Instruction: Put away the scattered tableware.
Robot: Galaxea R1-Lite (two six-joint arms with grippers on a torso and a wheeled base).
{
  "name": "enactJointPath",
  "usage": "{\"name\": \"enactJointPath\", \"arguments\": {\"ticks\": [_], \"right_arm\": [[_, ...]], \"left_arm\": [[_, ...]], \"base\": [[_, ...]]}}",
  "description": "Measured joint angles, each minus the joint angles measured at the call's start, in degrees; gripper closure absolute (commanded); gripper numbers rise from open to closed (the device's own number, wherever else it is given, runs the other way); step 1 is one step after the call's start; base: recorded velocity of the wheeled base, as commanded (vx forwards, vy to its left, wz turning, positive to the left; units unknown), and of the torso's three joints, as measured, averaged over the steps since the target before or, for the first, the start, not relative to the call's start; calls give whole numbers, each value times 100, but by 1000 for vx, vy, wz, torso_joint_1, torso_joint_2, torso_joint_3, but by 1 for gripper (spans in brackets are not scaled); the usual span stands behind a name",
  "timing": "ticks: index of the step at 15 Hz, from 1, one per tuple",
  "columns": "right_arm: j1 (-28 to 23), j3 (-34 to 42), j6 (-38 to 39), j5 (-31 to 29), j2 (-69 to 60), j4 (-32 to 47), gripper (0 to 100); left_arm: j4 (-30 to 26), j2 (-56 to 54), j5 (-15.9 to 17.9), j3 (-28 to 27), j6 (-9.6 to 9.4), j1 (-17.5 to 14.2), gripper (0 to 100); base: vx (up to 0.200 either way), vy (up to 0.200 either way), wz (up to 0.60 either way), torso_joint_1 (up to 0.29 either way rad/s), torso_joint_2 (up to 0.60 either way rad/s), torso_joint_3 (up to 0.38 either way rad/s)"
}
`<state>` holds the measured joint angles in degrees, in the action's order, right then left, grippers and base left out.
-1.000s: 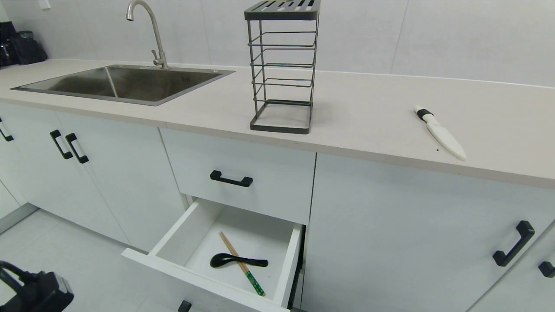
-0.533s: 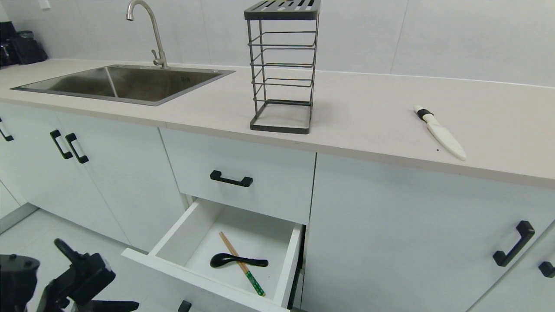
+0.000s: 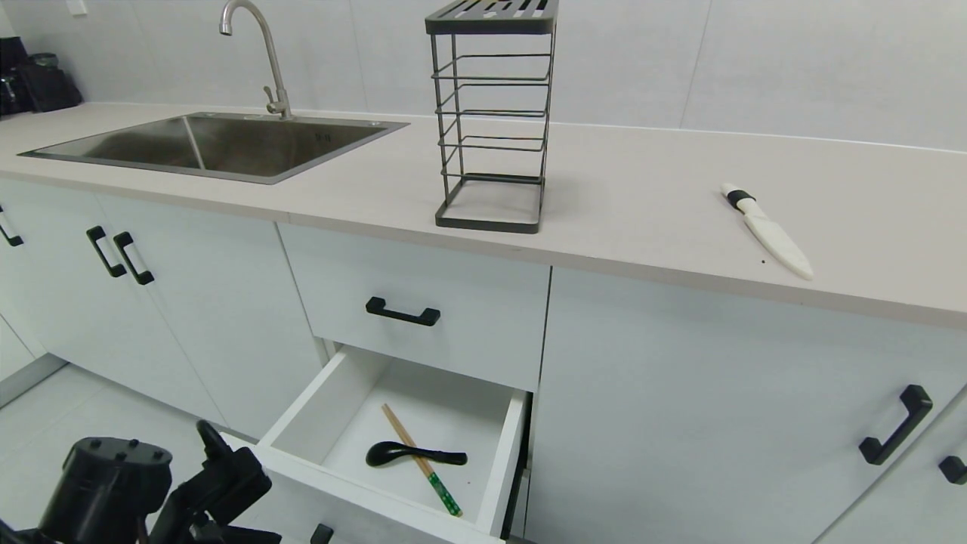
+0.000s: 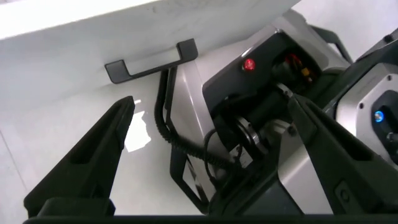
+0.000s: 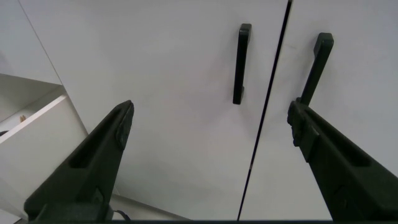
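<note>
A white knife (image 3: 767,230) is lying on the worktop (image 3: 642,189), right of frame. A black spoon (image 3: 381,454) and chopsticks (image 3: 434,479) are lying in the open drawer (image 3: 302,412). The left pincer (image 4: 211,112) and right pincer (image 5: 211,115) are gaping, released.

sink (image 3: 249,143) brushed steel; faucet (image 3: 255,41) polished metal. rack (image 3: 491,113) matt black wire. countertop (image 3: 642,189) smooth, matt. knife (image 3: 767,230) smooth white. chopsticks (image 3: 419,457) wood. spoon (image 3: 412,454) glossy black. drawer (image 3: 355,487) smooth white.

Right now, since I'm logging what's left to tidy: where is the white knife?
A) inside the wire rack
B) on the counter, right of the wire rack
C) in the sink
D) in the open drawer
B: the white knife lies flat on the counter, right of the wire rack.
</note>
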<state>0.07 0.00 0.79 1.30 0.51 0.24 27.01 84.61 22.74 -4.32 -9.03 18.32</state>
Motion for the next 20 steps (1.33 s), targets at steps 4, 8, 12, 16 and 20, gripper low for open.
{"name": "enactJointPath", "arguments": {"ticks": [4, 8, 12, 16, 20], "right_arm": [[0, 0, 0, 0, 1, 0, 0], [0, 0, -1, -2, 4, 2, 0], [0, 0, 0, 0, 4, 2, 0], [0, 0, -1, 0, 6, 0, 0], [0, 0, -1, 0, 6, 2, 0]], "left_arm": [[756, 649, -189, 21, 6, 44, 0], [1420, 1196, -402, 93, 11, 30, 0], [2660, 1893, -492, 234, 17, 13, 0], [3567, 2492, -533, 391, 63, 20, 0], [3577, 2662, -530, 269, 69, -11, 0]], "base": [[0, 0, 0, 0, 0, 0], [0, 0, 0, 0, 0, 0], [0, 0, 0, 0, 0, 0], [0, 0, 0, 0, 0, 0], [0, 0, 0, 0, 0, 0]]}}
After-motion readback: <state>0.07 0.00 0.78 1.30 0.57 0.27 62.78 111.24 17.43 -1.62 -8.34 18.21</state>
